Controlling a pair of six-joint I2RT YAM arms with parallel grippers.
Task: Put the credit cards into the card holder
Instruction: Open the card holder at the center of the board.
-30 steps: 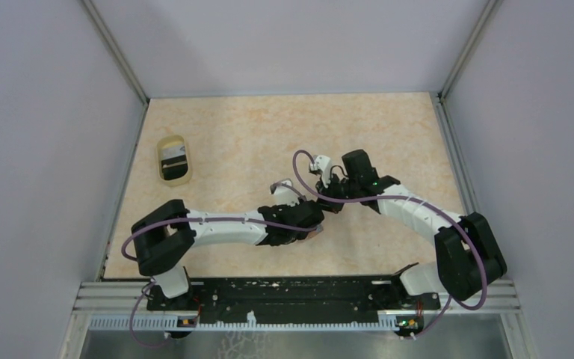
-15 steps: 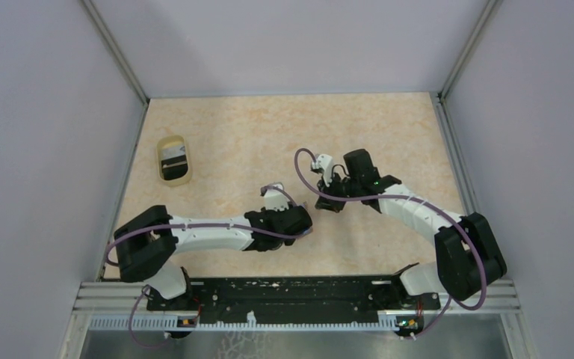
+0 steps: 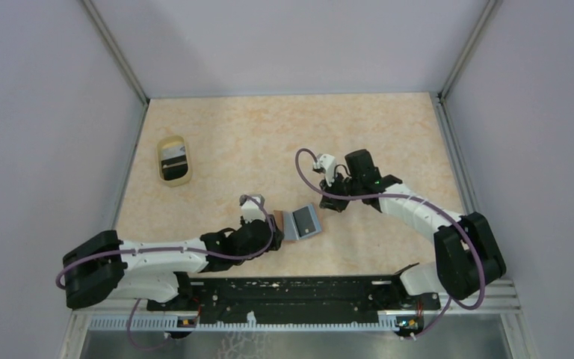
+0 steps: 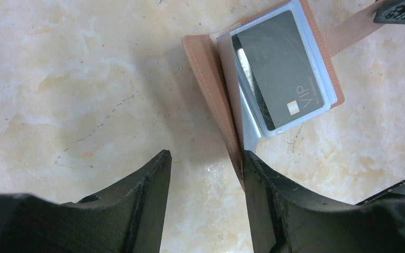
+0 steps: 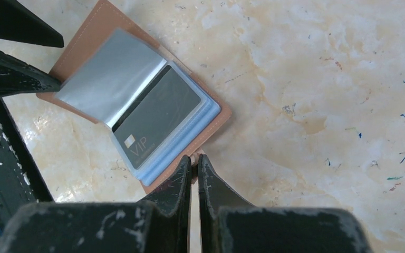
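The card holder (image 4: 203, 63), strap pinched by the right gripper (image 5: 195, 158), may be nudged open by the empty, spread left gripper (image 4: 205, 155) at 9 o'clock.

The left arm lies low over the bench, its elbow swung out toward 8 o'clock and its forearm running toward 2 o'clock, with the left end effector (image 4: 205, 155) spread wide, fingers well apart. The right arm arches up from its base at 5 o'clock and bends back toward 10 o'clock. The right end effector (image 5: 194, 158) is pinched nearly closed on the strap of the card holder (image 5: 153, 113).
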